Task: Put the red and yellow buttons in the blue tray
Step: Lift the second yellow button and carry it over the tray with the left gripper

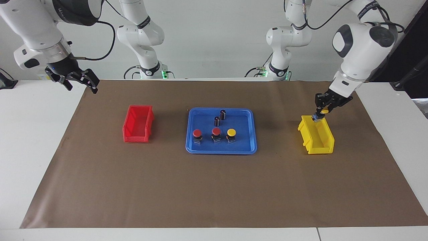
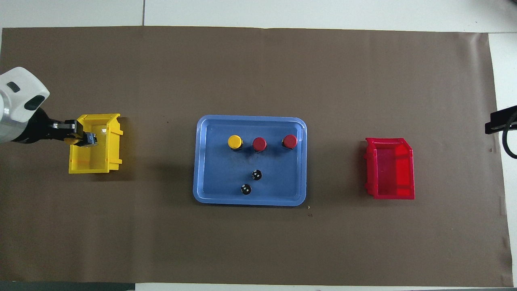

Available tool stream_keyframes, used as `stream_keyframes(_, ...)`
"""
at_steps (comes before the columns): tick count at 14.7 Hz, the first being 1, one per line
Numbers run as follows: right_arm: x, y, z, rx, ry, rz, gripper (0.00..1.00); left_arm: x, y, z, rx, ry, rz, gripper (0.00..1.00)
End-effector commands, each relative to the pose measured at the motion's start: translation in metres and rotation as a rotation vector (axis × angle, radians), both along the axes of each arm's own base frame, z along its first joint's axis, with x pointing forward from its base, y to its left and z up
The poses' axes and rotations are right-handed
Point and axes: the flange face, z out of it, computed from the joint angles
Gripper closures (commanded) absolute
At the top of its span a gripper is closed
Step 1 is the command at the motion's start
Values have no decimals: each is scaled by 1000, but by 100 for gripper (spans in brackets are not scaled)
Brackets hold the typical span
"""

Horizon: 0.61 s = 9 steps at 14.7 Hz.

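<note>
Blue tray (image 1: 253, 134) mid-table on brown paper (image 1: 214, 187): shallow, glossy plastic, rounded corners, low rim. In it, three buttons in a row, round domed caps on dark blocky bases: two red buttons (image 1: 197, 133) (image 1: 216, 131), one yellow button (image 1: 231, 132) toward the left arm's end. Nearer the robots in the tray, two dark cylinders (image 1: 222, 114) (image 1: 217, 121), capless, upright.

Yellow bin (image 1: 322, 142) toward the left arm's end, boxy, ribbed; red bin (image 1: 137, 132) toward the right arm's end, same shape, well apart from the tray.

Left gripper (image 1: 321, 113) over the yellow bin's middle, clamped on a fourth button (image 2: 85, 140), yellow-capped, clear of the bin. Right gripper (image 1: 77, 81) waiting near the middle of the paper's side edge, fingers spread wide, nothing between them.
</note>
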Motion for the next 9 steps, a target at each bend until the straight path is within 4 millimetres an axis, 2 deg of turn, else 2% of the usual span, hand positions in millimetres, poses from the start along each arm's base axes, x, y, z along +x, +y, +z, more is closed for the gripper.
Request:
stream_keyframes(1, -7, -5, -1, 4, 1, 12, 0, -18, -110, -34, 22, -7, 23, 99)
stream_keyframes(2, -7, -4, -1, 4, 2, 16, 0, -23, -137, -40, 13, -29, 36, 99)
stream_keyframes(4, -8, -4, -1, 7, 7, 19, 0, -25, -172, -61, -1, -37, 25, 99)
stream_keyframes(9, -5, 9, 0, 23, -1, 74, 0, -32, -220, -98, -16, -53, 53, 99)
